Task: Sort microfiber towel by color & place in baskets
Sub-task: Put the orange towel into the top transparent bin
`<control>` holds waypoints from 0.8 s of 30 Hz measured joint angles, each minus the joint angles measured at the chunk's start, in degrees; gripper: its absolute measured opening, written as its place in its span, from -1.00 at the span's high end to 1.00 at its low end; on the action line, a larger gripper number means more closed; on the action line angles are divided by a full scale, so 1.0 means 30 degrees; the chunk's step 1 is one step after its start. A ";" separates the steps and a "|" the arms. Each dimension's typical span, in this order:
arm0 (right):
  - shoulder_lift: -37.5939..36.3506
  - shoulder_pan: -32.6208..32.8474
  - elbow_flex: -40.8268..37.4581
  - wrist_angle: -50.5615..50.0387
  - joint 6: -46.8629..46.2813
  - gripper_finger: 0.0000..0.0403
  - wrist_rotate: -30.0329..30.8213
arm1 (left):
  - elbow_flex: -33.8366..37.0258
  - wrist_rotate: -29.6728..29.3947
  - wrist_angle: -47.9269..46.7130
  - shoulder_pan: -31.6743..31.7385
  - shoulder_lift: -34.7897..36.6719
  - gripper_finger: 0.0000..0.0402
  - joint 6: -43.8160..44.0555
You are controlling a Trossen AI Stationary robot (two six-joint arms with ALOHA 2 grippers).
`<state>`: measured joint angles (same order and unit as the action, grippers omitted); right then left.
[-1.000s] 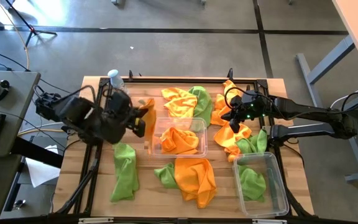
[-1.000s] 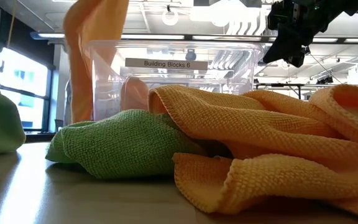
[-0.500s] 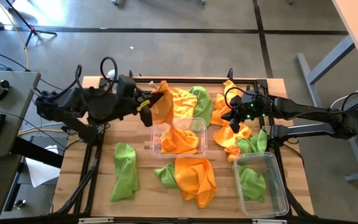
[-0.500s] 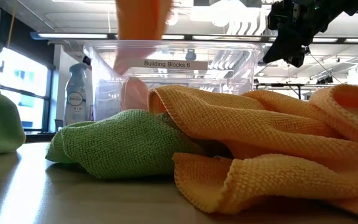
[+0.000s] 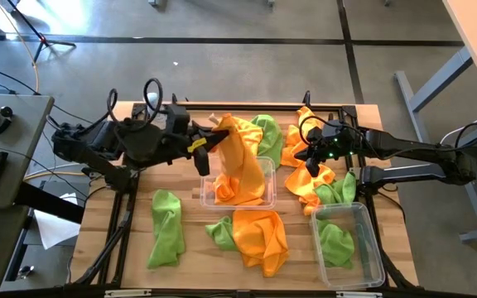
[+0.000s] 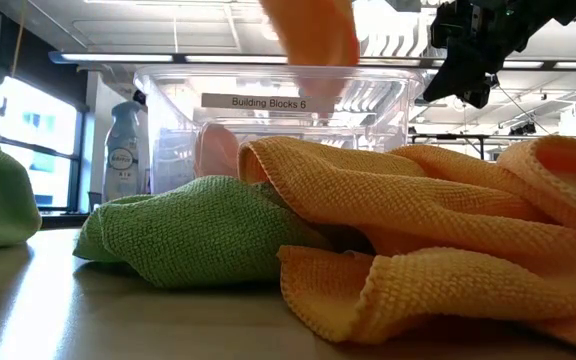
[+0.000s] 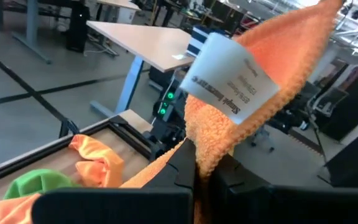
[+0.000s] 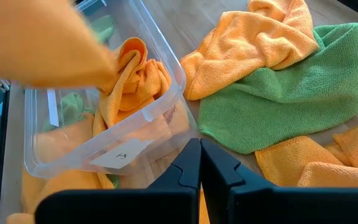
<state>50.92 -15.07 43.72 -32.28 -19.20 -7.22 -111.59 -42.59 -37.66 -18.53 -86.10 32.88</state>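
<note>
From above, I have the left claw (image 5: pixel 204 142) pinching a corner of an orange microfiber towel (image 5: pixel 237 153), which drapes down over the central clear basket (image 5: pixel 265 178); I hold it high so the limp cloth can fall in with the orange towels already there. The right claw (image 5: pixel 311 162) waits pressed together and empty above the orange heap near the far right of the tabletop (image 5: pixel 132 217). The second basket (image 5: pixel 373 244), at the near right, holds a green towel (image 5: pixel 334 244). More green and orange cloths lie loose around both tubs.

At table height, a nubbly green towel (image 6: pixel 193 232) and a looped-pile orange one (image 6: pixel 438 235) fill the foreground, with the labelled tub behind and the hanging cloth blurred above its rim.

My left wrist camera shows the fuzzy orange corner squeezed between the fingers, its white care tag (image 7: pixel 227 76) sticking out free above them.

My right wrist camera shows the thin, rounded, see-through tub wall with crumpled orange inside.
</note>
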 joint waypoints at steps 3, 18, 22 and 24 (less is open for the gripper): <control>0.0000 0.0000 0.0000 0.0002 -0.0079 1.00 -0.0004 | 0.0000 -0.0055 -0.0261 -0.0036 -0.0220 1.00 0.0011; 0.0000 0.0000 0.0000 -0.0013 -0.0138 1.00 -0.0007 | 0.0058 0.1265 -0.7337 0.1505 -0.4028 1.00 0.8032; 0.0000 0.0000 0.0000 -0.0013 -0.0141 1.00 -0.0007 | 0.0058 0.2874 -0.8170 0.2022 -0.5549 1.00 0.9329; 0.0000 0.0000 0.0000 -0.0013 -0.0146 1.00 -0.0006 | 0.0058 0.3939 -0.8906 0.2288 -0.6246 1.00 0.9994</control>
<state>50.92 -15.07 43.72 -32.32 -19.64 -7.24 -111.42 -30.77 -64.37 -11.66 -104.84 62.86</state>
